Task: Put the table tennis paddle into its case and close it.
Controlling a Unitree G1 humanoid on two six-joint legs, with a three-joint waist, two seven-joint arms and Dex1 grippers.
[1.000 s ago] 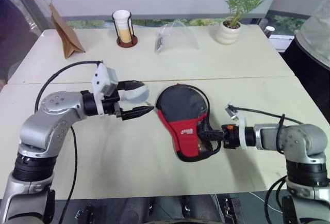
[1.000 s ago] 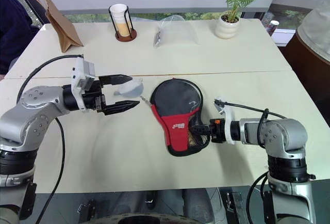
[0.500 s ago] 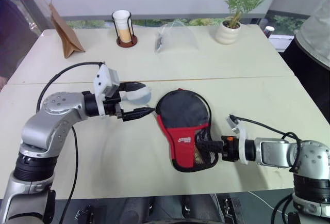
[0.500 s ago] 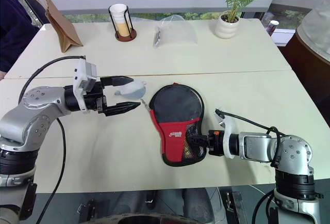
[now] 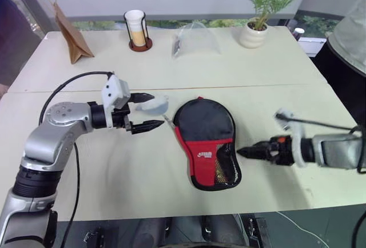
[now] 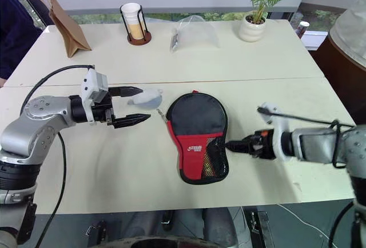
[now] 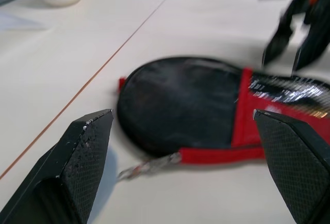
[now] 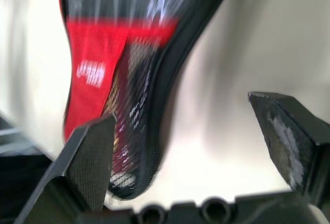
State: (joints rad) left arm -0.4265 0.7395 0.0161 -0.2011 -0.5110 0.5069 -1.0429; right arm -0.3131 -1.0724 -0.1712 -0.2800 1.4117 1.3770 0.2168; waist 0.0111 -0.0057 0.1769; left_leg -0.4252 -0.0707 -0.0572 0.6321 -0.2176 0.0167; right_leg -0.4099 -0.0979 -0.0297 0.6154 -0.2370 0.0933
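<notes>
The case (image 5: 207,139), a black paddle-shaped pouch with a red panel and a mesh pocket, lies flat at the middle of the table (image 5: 274,71). The paddle is hidden; only something tan shows through the mesh. A short chain (image 7: 149,166) leads from the case's round end towards a pale plush charm (image 5: 152,105). My left gripper (image 5: 155,111) hovers open just left of the round end, and the charm lies beside its fingers. My right gripper (image 5: 240,152) is open and empty, a little to the right of the case's narrow end (image 8: 129,146) and apart from it.
Along the far side of the table stand a brown paper bag (image 5: 71,36), a cup in a black wire holder (image 5: 136,30), a clear plastic bag (image 5: 194,39) and a potted plant (image 5: 254,31). A person (image 5: 350,34) stands at the right edge.
My right gripper opened, let go of the case's narrow end and drew back to the right. The case turned and now lies flat. The left gripper has hardly moved.
</notes>
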